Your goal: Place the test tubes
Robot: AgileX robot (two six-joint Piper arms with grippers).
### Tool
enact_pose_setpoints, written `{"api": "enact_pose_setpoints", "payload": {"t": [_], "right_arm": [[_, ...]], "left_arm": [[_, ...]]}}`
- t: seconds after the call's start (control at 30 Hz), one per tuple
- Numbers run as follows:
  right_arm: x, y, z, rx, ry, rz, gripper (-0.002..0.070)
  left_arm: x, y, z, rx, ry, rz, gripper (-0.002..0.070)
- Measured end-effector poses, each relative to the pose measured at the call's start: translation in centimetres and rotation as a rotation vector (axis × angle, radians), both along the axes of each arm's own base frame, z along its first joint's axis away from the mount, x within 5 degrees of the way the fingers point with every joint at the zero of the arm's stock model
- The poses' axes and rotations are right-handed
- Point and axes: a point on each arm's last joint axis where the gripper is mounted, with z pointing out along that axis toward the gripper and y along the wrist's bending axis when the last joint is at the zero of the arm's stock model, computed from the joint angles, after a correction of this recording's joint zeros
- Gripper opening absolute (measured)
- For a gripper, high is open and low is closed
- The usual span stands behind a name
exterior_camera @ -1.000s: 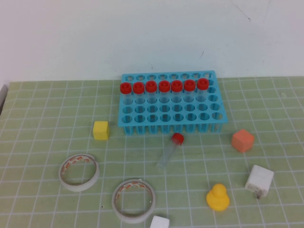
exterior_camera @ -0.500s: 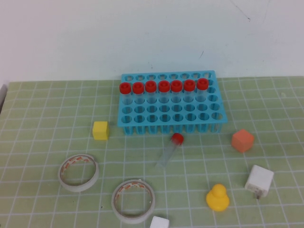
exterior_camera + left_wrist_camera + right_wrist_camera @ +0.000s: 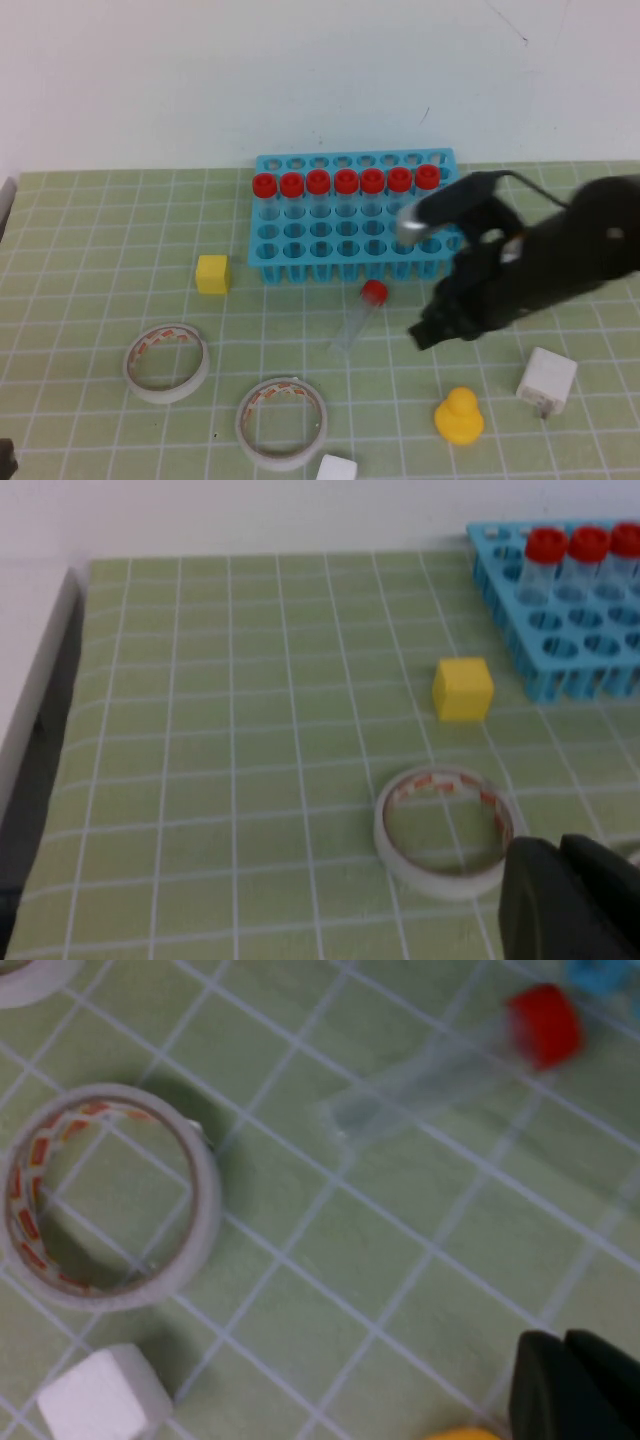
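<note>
Opening the closed fingers (image 3: 540,1388) of my right gripper (image 3: 422,334), beside the lying tube (image 3: 357,318), comes first; left gripper (image 3: 565,900) hangs closed near the tape roll (image 3: 440,868).

right arm (image 3: 560,265): blurred in the high view; hides the near right corner of the rack (image 3: 300,240).
right end effector (image 3: 563,1385): over the counter near the duck; only dark tips show, the rest is cut off.
left end effector (image 3: 565,900): dark bulk by a tape roll (image 3: 443,815), mostly out of frame.
test tube (image 3: 450,1065): blurred in the right wrist view.
white block (image 3: 336,468): cut by the high view's lower edge.
duck (image 3: 462,1433): only a yellow sliver in the right wrist view.
</note>
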Motion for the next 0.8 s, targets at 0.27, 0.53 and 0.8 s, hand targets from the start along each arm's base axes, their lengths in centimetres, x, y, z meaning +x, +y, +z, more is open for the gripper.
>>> {"api": "enact_pose_setpoints", "payload": {"t": [0.27, 0.53, 0.8], "right_arm": [[4.3, 3.4, -2.5, -0.143, 0.208, 0.009, 0.0083], [6.4, 5.1, -5.2, -0.031, 0.275, -0.117, 0.0267], [8.4, 7.0, -6.6, 0.194, 0.310, -0.316, 0.0387]], "left_arm": [[-0.5, -0.1, -0.7, 0.048, 0.102, -0.029, -0.0001], [-0.5, -0.2, -1.0, 0.032, 0.110, -0.035, -0.0001], [-0.4, -0.3, -1.0, -0.006, 0.093, -0.027, -0.0001]]}}
